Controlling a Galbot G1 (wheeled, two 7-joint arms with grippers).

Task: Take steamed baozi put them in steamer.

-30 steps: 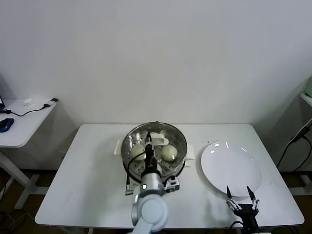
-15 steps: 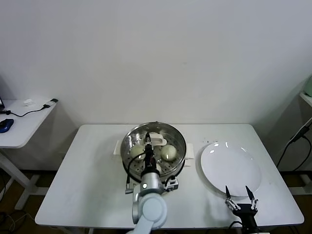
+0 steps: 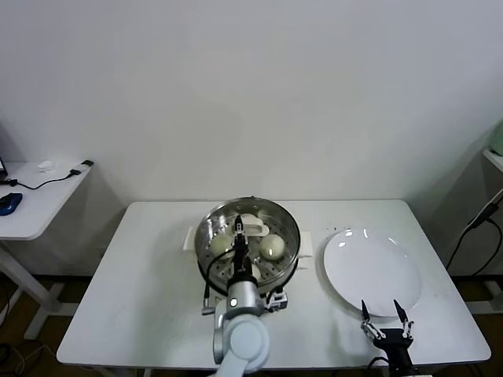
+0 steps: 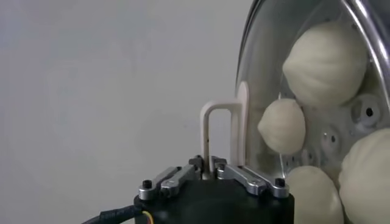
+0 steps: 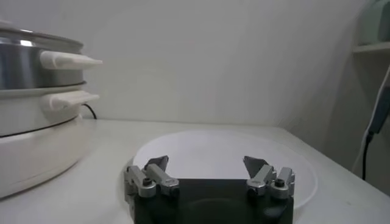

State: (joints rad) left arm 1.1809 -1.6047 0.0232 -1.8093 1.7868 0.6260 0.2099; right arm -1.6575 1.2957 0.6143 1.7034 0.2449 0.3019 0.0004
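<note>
Wide white table (image 3: 141, 306) fills the lower half of the head view, and dead centre sits the steamer (image 3: 248, 245), shiny steel wall on a white base. Just right of it lies the flat white plate (image 3: 372, 272), bare now, which suggests none of the buns have gone across yet. Up at the far left edge a small side desk (image 3: 35, 200) with cables stays well out of play.

Inside the steamer, the steamed baozi (image 4: 326, 64) rest on the perforated tray; the left wrist view shows four of them clustered together. The left gripper (image 3: 240, 236) hangs right over the pot's middle, arm reaching up from the bottom centre. Its white fingers (image 4: 242, 122) stand close together with only a slim gap, and nothing is visibly pinched between them.

Bottom right, the right gripper (image 3: 383, 318) waits at the plate's near rim, fingers spread wide and empty, parked clear. Nothing blocks the pot except the clear lid and the left arm itself.
</note>
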